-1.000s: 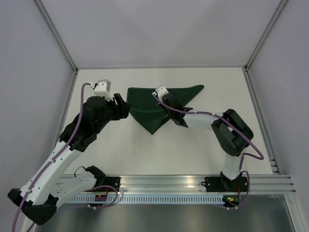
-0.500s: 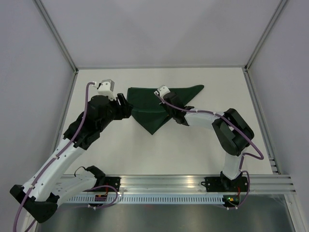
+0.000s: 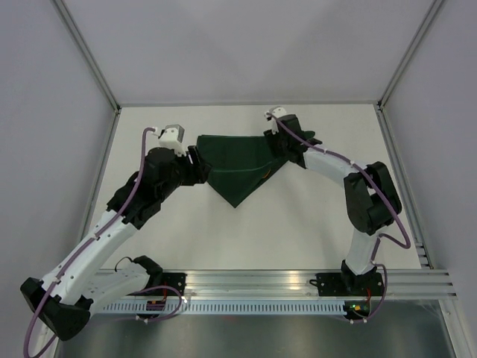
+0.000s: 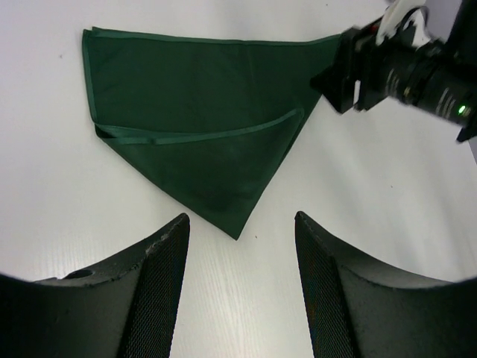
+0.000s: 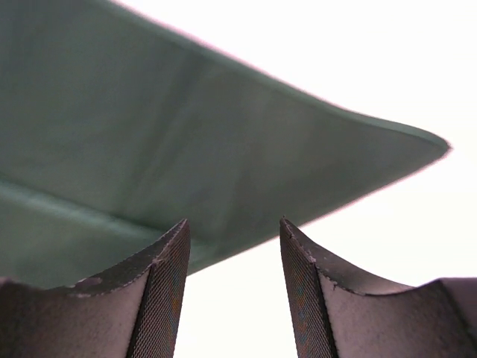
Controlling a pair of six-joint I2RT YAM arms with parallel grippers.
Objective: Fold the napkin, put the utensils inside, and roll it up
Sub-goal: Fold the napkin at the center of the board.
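At the near edge of the white tabletop (image 3: 298, 239), the two arms rise from an aluminium rail (image 3: 298, 280) and reach toward the far half, where the napkin (image 3: 238, 160) lies flat about midway between left and right.

The dark green cloth is folded to a rough triangle. Its tip points back at the arm bases, and its long straight edge runs left to right along the far side.

The left end effector (image 3: 200, 165) hangs at the cloth's left side. In the left wrist view its end effector (image 4: 240, 218) is spread wide and holds nothing. Its black mesh-faced fingers (image 4: 160, 283) frame the tip of the napkin (image 4: 201, 97) from above. A hemmed fold line (image 4: 201, 133) crosses the cloth from left to right, just nearer than the middle.

Farther off, the right end effector (image 3: 283, 149) sits at the cloth's right corner. The left wrist view shows the right end effector (image 4: 332, 78) tipped toward that corner; whether it touches the fabric cannot be told.

In the right wrist view the right end effector (image 5: 232, 221) is also spread, its fingers (image 5: 160, 298) apart. The napkin (image 5: 186, 134) looms close and blurred beyond them, its corner tapering to the right.
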